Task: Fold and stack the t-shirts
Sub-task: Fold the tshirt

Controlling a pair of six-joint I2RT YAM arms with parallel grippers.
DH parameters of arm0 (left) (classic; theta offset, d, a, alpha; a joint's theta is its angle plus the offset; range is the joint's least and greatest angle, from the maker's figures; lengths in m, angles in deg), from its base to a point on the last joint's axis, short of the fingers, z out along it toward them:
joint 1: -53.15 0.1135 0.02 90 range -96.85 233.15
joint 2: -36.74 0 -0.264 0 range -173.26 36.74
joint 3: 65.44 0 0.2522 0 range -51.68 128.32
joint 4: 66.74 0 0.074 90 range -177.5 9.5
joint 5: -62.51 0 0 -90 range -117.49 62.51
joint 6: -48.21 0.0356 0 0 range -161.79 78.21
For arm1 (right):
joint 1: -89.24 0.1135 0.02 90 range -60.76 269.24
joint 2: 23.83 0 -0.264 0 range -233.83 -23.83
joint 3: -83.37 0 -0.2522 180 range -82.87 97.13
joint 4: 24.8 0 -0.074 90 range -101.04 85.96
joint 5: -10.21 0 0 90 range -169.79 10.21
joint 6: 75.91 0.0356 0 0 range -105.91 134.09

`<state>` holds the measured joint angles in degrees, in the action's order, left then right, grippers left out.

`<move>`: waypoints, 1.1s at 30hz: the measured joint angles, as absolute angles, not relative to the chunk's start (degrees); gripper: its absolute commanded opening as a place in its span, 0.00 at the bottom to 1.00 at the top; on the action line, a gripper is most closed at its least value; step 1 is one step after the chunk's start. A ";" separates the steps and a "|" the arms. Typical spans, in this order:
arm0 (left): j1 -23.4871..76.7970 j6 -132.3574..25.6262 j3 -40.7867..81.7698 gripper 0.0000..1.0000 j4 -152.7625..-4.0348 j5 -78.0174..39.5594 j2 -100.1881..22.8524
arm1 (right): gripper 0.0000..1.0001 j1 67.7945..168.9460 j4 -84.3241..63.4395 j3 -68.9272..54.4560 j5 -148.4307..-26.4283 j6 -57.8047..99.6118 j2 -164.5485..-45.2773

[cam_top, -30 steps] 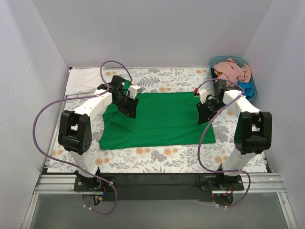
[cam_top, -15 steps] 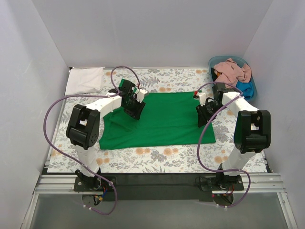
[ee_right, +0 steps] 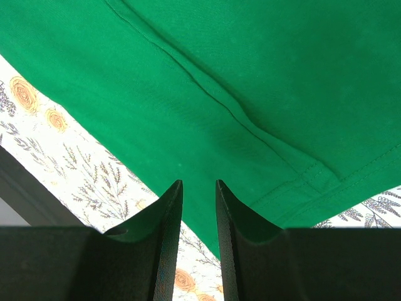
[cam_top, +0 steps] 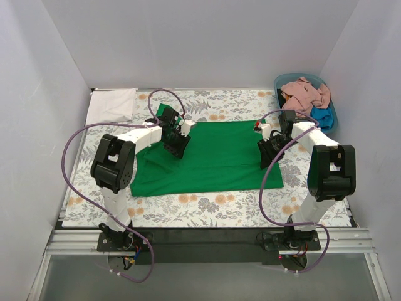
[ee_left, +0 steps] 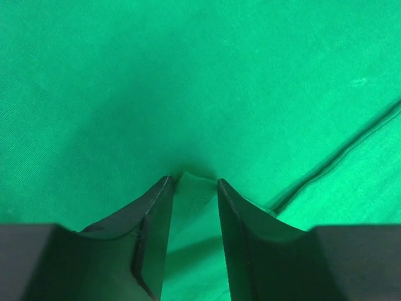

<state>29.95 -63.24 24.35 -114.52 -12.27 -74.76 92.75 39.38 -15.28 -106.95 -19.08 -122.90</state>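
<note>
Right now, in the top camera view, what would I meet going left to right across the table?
White folded cloth → left gripper → right gripper → blue tub; the green t-shirt lies under both grippers.

- Green t-shirt (cam_top: 213, 160): plain bright green cloth. It is spread flat at the centre of the table (cam_top: 207, 210) as a wide rectangle. The near-left corner is rumpled. A stitched hem (ee_right: 326, 185) runs along its right edge, which lies on the table. A small fold in the far-left part rises between the closing fingers of the left gripper (ee_left: 193, 182), not yet pinched.
- Salmon-pink t-shirt (cam_top: 306, 91): crumpled and unfolded, heaped on top in the tub (cam_top: 277, 81) at the far-right corner.
- Blue t-shirt (cam_top: 323, 116): crumpled in the same tub on its near side, partly covered by the salmon-pink t-shirt.
- White t-shirt (cam_top: 111, 105): a flat folded rectangle at the far-left corner of the table, well apart from the green t-shirt.
</note>
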 measured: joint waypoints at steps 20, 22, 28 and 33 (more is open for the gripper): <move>28.90 -62.50 25.20 0.00 -114.78 -10.26 -73.26 | 0.34 92.75 39.38 -15.28 -106.97 -19.08 -122.90; 28.49 -62.12 25.20 0.00 -114.76 -9.71 -72.86 | 0.33 92.75 39.38 -15.28 -106.97 -19.08 -122.90; 27.68 -60.92 25.20 0.08 -114.76 -8.14 -72.80 | 0.34 92.75 39.38 -15.28 -106.97 -19.08 -122.94; 27.55 -59.89 24.99 0.33 -114.74 -6.78 -71.40 | 0.34 92.75 39.38 -15.26 -106.99 -19.06 -123.14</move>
<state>27.55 -59.89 24.99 -114.74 -6.78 -71.40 92.75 39.38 -15.26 -106.99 -19.06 -123.14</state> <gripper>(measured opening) 0.235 0.337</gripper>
